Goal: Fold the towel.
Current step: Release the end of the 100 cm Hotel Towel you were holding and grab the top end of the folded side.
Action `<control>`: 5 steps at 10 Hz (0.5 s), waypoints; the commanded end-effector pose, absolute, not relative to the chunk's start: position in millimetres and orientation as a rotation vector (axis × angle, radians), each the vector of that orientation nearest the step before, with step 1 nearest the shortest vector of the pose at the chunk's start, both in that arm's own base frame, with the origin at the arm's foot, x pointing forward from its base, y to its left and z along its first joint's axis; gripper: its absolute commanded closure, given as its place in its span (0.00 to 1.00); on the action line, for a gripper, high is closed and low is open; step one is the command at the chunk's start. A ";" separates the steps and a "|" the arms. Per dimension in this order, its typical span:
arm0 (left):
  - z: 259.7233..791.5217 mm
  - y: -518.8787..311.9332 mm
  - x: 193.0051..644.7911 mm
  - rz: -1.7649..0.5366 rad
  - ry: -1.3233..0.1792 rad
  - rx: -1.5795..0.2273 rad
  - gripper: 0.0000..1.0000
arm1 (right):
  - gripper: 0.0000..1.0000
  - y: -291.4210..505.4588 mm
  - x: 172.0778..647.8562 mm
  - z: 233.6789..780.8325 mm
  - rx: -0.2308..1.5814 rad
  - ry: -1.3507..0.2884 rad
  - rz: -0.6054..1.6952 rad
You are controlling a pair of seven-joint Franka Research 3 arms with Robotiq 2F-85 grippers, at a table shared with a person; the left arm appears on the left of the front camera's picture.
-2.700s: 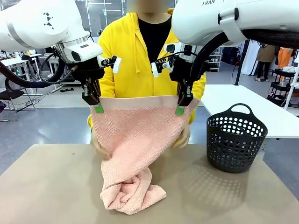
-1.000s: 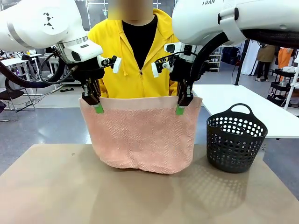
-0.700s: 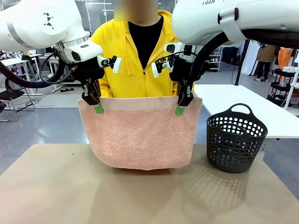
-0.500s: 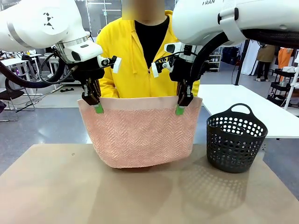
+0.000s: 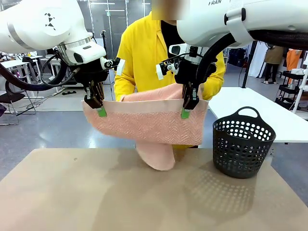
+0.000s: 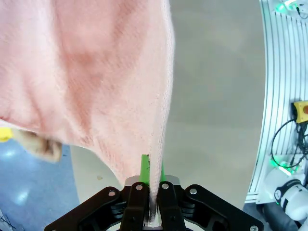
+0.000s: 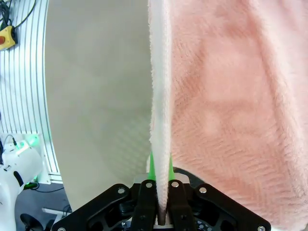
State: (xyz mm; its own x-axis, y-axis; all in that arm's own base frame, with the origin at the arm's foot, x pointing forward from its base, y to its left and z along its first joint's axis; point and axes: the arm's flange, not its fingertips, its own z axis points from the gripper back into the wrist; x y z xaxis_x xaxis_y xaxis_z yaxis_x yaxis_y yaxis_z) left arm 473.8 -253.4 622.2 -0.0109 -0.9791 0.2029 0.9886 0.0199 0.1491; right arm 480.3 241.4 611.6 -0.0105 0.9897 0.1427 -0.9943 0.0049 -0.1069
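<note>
Tabletop (image 5: 57,192) w/ basket (image 5: 243,143) (front cam); wrist cams: towel (image 6: 96,72) pinched.

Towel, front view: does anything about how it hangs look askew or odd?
Yes. The towel, pinched at its hem band by the left gripper and right gripper, hangs unevenly: one loose flap droops below the middle toward the table while the rest is gathered high.
</note>
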 end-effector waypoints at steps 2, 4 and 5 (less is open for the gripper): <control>622.3 -253.1 474.4 -1.556 -0.281 -0.042 1.00 | 1.00 240.2 480.6 610.8 0.020 -0.192 1.570; 622.3 -253.1 474.4 -1.556 -0.281 -0.042 1.00 | 1.00 240.2 480.6 610.8 0.020 -0.192 1.570; 622.3 -253.1 474.4 -1.556 -0.281 -0.042 1.00 | 1.00 240.2 480.6 610.8 0.020 -0.192 1.570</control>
State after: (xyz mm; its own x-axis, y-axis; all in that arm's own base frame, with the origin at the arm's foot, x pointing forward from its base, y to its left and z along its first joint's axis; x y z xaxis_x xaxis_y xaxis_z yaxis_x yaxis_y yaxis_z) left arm 473.8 -253.4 622.2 -0.0109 -0.9791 0.2029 0.9886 0.0199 0.1491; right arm 480.3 241.4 611.5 -0.0105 0.9897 0.1426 -0.9943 0.0049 -0.1068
